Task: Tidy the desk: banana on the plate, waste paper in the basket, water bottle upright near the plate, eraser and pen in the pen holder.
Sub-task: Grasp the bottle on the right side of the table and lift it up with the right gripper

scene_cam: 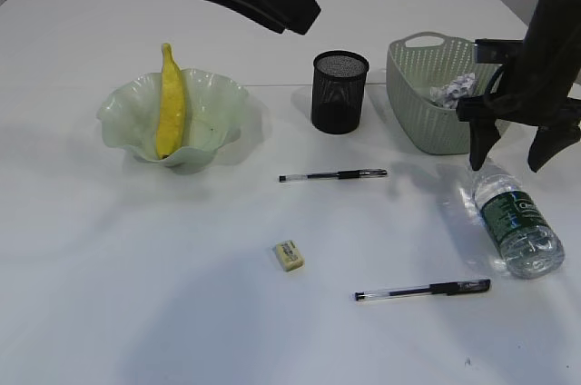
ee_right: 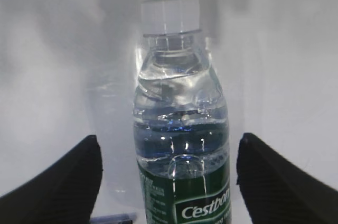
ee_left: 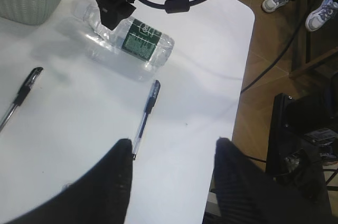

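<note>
White surface carries everything. Right end effector hangs spread wide above the water bottle, lying on its side. Left end effector, half-spread, holds nothing. Banana rests in the plate; waste paper in the basket.

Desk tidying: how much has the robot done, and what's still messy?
Done: the banana lies in the plate, and the waste paper sits in the basket.

In hand: the right gripper hangs open over the water bottle, which lies on its side, not gripped.

Left: two pens and the eraser lie on the desk, outside the pen holder.
</note>
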Motion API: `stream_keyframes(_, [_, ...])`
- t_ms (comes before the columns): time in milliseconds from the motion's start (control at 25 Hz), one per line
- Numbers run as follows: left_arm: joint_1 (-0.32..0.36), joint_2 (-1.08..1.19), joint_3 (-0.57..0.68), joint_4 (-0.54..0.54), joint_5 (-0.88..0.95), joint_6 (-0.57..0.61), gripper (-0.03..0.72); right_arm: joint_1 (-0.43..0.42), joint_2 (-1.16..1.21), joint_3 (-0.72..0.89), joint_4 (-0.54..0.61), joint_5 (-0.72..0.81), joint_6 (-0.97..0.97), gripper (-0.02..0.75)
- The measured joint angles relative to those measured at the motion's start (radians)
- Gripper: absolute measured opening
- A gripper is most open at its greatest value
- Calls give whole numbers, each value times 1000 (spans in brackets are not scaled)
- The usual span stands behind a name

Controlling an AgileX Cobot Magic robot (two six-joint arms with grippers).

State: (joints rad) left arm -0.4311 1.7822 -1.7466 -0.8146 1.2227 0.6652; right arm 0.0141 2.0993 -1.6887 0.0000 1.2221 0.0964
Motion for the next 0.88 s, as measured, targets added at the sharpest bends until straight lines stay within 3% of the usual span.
stream_keyframes(880, [0,0,0,0,0,0,357,0,58,0,-16,-2,21,589])
